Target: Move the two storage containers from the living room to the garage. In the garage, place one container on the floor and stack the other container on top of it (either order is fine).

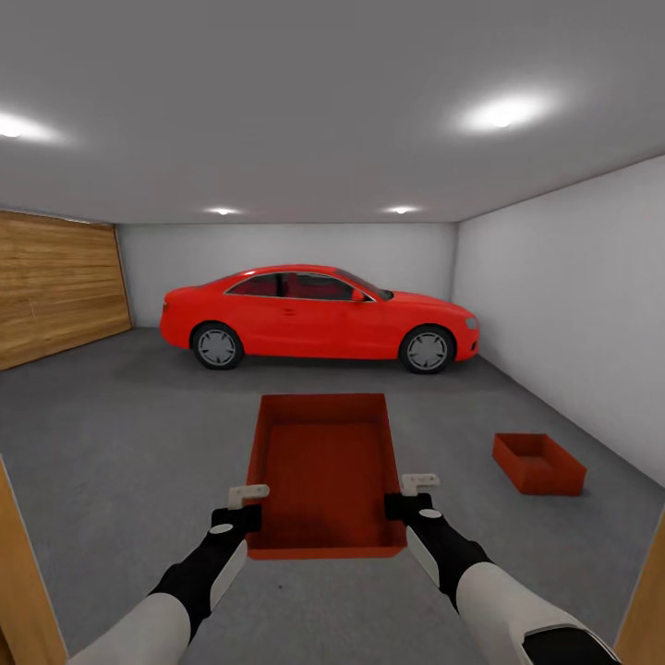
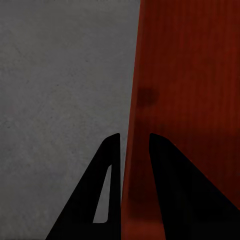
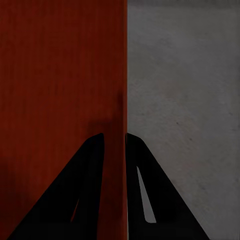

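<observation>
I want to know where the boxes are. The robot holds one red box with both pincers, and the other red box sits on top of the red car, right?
Not quite. The other storage container sits on the grey floor near the right wall, not on the red car; the head view shows it. The left pincer and right pincer do hold the first container by its side walls.

No readable text, labels, brands or numbers anywhere in these views.
</observation>
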`<state>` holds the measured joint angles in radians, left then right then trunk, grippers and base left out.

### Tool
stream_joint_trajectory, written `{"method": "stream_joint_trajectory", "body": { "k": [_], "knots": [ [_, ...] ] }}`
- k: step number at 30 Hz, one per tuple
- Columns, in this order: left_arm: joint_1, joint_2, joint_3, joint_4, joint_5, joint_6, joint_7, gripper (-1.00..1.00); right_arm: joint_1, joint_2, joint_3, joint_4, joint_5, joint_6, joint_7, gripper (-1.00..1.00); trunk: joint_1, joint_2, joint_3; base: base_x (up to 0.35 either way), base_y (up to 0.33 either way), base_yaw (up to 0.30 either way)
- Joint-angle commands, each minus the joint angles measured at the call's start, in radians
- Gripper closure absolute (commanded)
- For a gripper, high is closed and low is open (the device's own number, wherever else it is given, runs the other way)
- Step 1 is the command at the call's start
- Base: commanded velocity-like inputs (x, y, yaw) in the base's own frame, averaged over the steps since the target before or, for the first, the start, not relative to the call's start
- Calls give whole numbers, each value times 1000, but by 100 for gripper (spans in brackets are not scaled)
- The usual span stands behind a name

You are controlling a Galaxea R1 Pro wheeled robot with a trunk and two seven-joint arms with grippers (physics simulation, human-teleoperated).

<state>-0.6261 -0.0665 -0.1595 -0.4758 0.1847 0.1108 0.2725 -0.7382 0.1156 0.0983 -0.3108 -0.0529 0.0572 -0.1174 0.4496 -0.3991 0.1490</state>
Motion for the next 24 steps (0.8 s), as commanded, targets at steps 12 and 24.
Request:
{"method": "stream_joint_trajectory", "body": {
  "k": [12, 24],
  "knots": [
    [0, 47, 79, 1, -1, 8, 19, 100, -1, -1, 0, -4, 3, 6, -5, 100, 0, -1, 0, 121, 0, 0],
    [0, 48, 79, 2, -1, 8, 19, 100, 0, -1, 0, -4, 4, 6, -5, 100, 0, -1, 0, 319, 0, 0]
  ]
}}
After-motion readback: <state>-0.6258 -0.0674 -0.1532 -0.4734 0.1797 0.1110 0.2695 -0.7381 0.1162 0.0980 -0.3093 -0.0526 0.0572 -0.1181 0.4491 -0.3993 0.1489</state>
